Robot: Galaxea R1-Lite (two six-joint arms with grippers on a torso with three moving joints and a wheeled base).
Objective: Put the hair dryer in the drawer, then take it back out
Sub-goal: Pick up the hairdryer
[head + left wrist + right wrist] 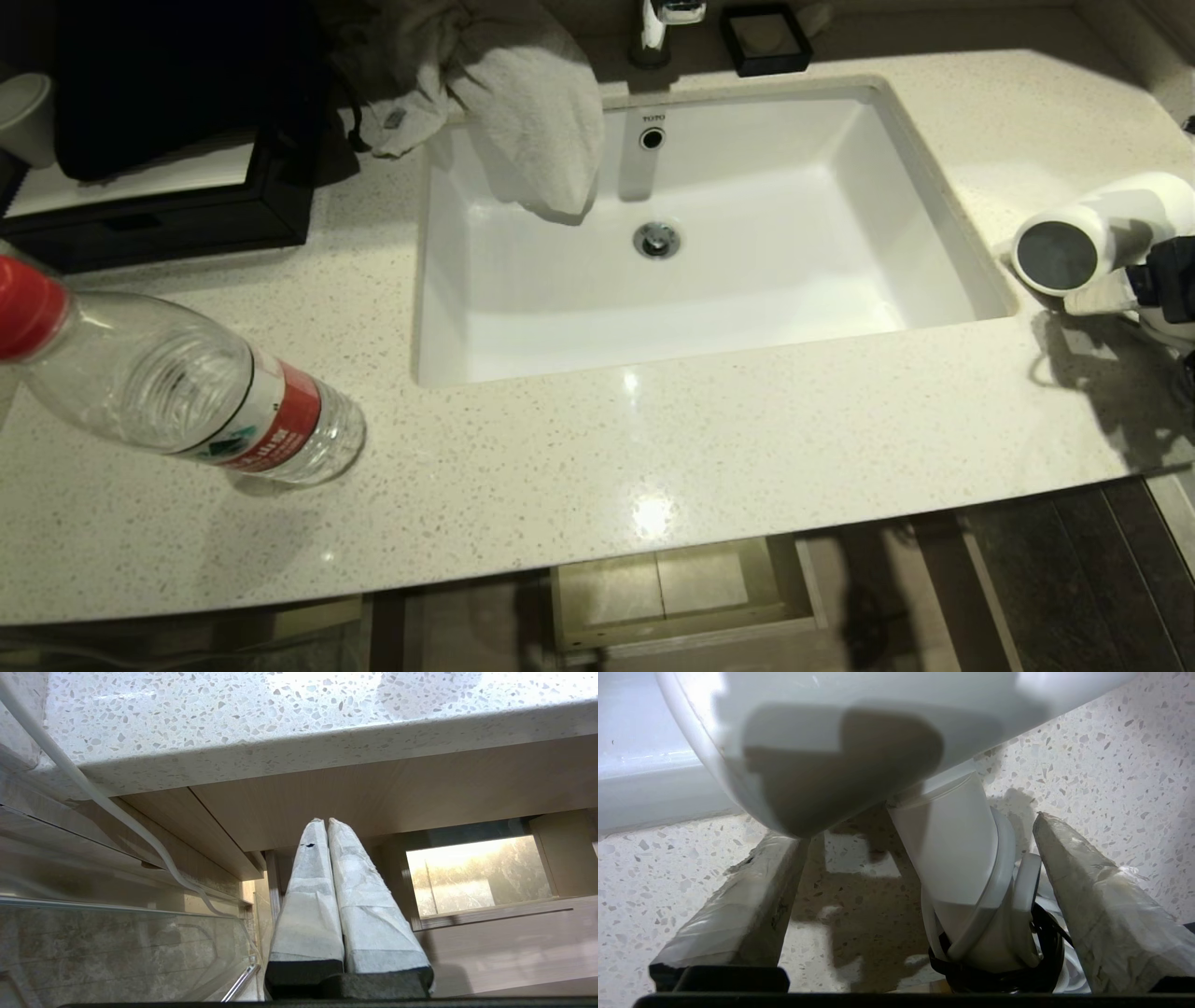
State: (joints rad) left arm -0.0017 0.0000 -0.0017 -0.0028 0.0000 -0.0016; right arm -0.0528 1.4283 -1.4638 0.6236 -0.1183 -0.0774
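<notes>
The white hair dryer (pixel 1106 224) lies on the counter at the far right, beside the sink, with its dark grey end face (pixel 1057 254) turned toward the basin. My right gripper (pixel 913 826) is open and straddles the white handle (pixel 957 854) under the barrel (pixel 840 732). One finger (pixel 1101 896) stands close to the bundled cord, and I see no pad pressing on the handle. The drawer (pixel 691 637) is pulled out below the counter's front edge, and the part of its inside that shows is bare. My left gripper (pixel 325 822) is shut on nothing, parked under the counter.
A clear red-capped water bottle (pixel 177 383) stands at the front left of the speckled counter (pixel 653 448). The white sink (pixel 943 215) fills the middle, with a towel (pixel 532 112) hanging over its back left corner. A black tray (pixel 159 219) sits at the far left.
</notes>
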